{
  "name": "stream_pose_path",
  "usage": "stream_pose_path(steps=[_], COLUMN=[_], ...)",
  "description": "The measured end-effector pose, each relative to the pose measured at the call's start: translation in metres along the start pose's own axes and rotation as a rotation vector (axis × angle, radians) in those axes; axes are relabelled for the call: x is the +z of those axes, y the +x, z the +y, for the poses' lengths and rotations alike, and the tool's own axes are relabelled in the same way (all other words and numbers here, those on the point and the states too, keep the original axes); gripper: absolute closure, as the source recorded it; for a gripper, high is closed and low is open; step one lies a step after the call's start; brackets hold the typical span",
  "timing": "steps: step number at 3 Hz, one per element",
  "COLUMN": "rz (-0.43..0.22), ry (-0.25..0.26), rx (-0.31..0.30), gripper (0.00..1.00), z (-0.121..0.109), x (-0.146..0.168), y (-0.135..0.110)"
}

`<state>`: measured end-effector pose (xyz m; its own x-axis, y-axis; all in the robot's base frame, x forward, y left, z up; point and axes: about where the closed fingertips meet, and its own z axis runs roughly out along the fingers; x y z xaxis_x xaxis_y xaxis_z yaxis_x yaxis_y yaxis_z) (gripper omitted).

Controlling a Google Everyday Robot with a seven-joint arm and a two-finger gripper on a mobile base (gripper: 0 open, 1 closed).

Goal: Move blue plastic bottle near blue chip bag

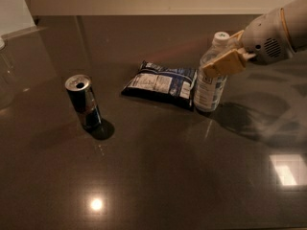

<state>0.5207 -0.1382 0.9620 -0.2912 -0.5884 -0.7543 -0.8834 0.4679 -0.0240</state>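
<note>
The blue plastic bottle (pixel 209 89) stands upright on the dark table, its white cap (pixel 220 36) on top. Its base is right beside the right end of the blue chip bag (pixel 160 83), which lies flat with its white printed panel facing up. My gripper (pixel 219 54) reaches in from the right, and its tan fingers (pixel 224 63) are closed around the bottle's upper part, just below the cap. The arm's white housing (pixel 271 32) is at the upper right.
A dark metal can (pixel 83 100) with an open top stands to the left of the bag. A clear glass object (pixel 4 71) is at the far left edge. The table (pixel 158 176) is dark and glossy, with light reflections near the front.
</note>
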Motion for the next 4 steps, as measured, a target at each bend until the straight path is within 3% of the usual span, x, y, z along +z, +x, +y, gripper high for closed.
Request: stream_pose_path(steps=[3,4], rz=[-0.023,-0.023], ry=[-0.036,-0.037], rx=[-0.004,-0.007], gripper=[0.13,0.0], z=[-0.0027,-0.0014], x=[0.0132,0.0137], y=[0.0068,0.0052])
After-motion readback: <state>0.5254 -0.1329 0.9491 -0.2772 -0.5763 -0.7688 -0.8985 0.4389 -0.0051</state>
